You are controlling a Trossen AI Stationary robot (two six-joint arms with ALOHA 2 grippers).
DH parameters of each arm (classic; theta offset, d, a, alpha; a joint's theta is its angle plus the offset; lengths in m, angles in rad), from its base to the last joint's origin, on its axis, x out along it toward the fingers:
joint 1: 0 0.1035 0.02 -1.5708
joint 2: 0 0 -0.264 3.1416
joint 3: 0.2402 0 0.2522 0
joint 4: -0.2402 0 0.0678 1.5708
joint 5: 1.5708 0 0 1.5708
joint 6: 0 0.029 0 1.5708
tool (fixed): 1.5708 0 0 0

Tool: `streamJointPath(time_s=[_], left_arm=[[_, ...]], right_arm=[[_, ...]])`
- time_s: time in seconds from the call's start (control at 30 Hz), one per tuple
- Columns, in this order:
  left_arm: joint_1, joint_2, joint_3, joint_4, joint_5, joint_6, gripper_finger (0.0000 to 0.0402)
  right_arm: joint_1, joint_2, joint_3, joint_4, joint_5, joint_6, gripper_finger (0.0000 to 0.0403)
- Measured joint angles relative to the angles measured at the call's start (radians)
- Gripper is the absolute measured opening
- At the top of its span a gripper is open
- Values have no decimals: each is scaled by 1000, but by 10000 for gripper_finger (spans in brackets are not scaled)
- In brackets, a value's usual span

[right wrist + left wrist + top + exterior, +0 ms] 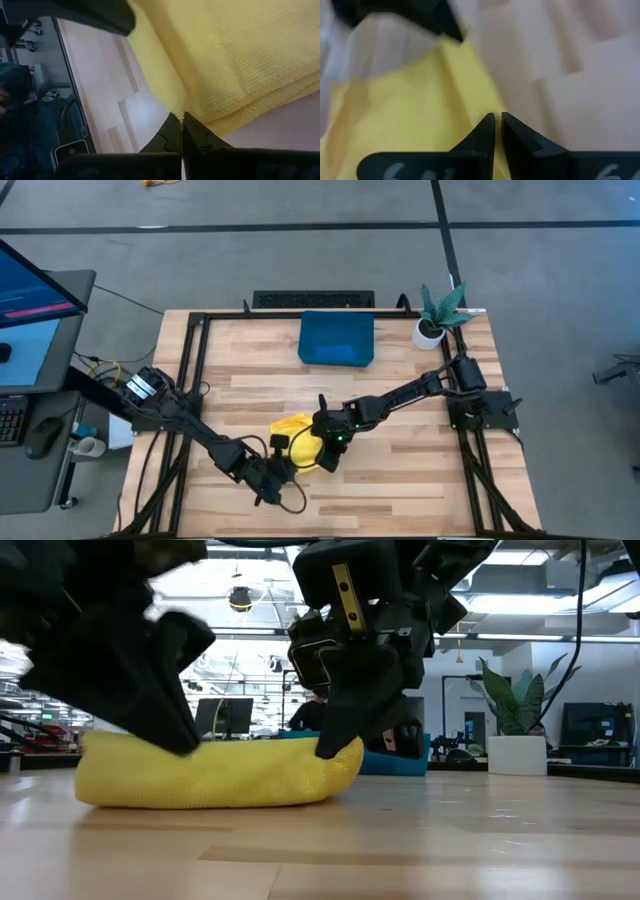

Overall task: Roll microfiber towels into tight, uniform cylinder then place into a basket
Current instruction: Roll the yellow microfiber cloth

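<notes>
Nearby, teal basket [337, 340], potted plant [436, 315] behind yellow towel [298, 442]

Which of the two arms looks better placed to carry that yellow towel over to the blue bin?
Probably the right: its gripper is pinched on the yellow towel at the end nearer the basket. The left gripper grips the end farther away.

A bright yellow towel [298, 442] is seen folded into a loose, flattened pad near the table's front edge, around its middle. A shallow dark teal basket [337, 339] is set by the back edge, with nothing lying inside.
</notes>
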Motion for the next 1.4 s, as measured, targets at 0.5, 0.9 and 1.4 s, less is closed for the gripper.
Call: streamJointPath(time_s=[0.5,0.9,1.4], left_arm=[[66,49,-1,-122,52,-144,25],[75,89,0,-104,35,-185,25],[75,90,-3,-106,35,-182,25]], right_arm=[[9,0,1,9,7,1,48],[4,-18,1,-46,-82,-50,146],[170,-310,-145,-45,451,-569,153]])
